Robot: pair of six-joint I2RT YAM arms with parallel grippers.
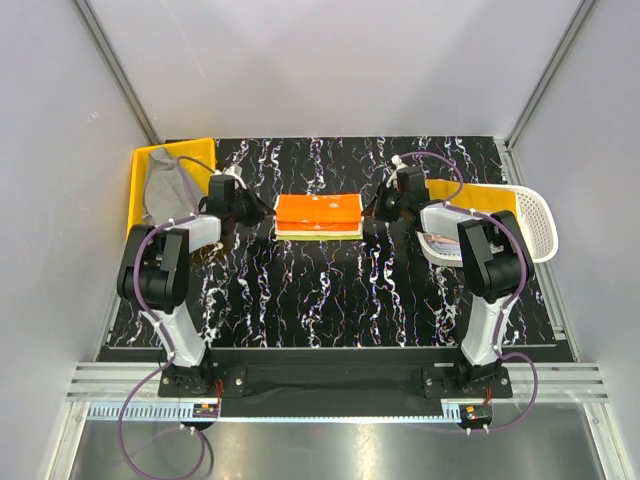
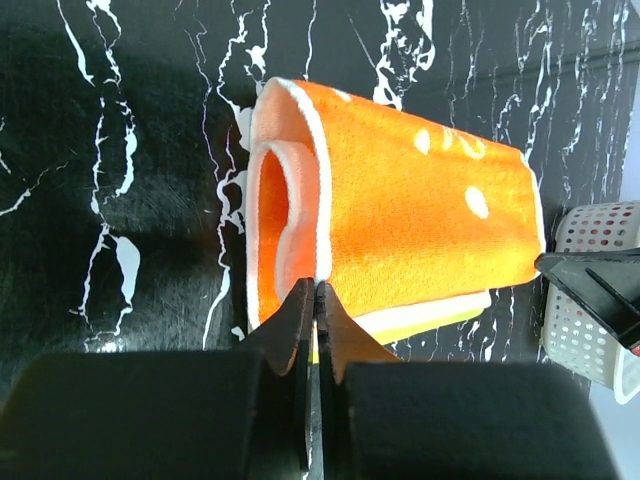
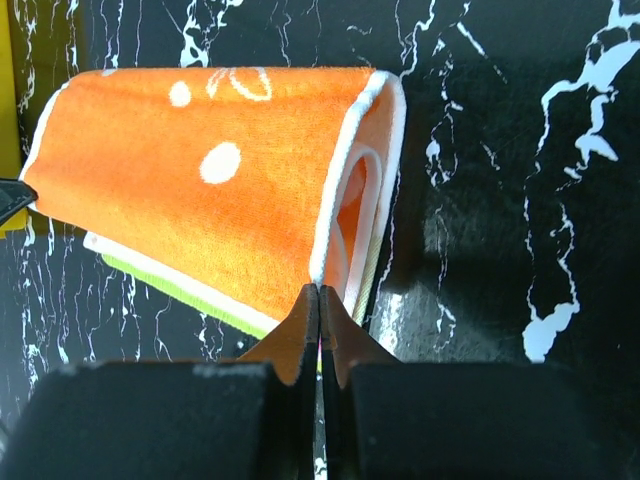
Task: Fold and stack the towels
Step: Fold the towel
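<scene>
Shut tight, left gripper (image 2: 315,290) and right gripper (image 3: 318,292) tip-to-hem at near corners of the folded orange towel (image 1: 318,211), mid-surface (image 1: 330,290) atop a yellow-green towel (image 2: 420,318), long axis left-right between both arms, equally near; hold on cloth unclear.

the orange towel (image 2: 420,220) is soft terry cloth, fuzzy and matt, with a white stitched hem and pale dots. the yellow-green cloth (image 2: 430,318) under it has the same matt pile. the surface (image 1: 330,300) is a smooth, faintly glossy black sheet veined white like marble. the jaws are matt black plastic. at 10 o'clock in the top view the yellow bin (image 1: 140,175) is smooth plastic and holds limp grey cloth (image 1: 165,190). at 3 o'clock the white basket (image 1: 535,215) is slotted plastic. at 6 o'clock the rail (image 1: 330,385) is pale, ribbed metal.
</scene>
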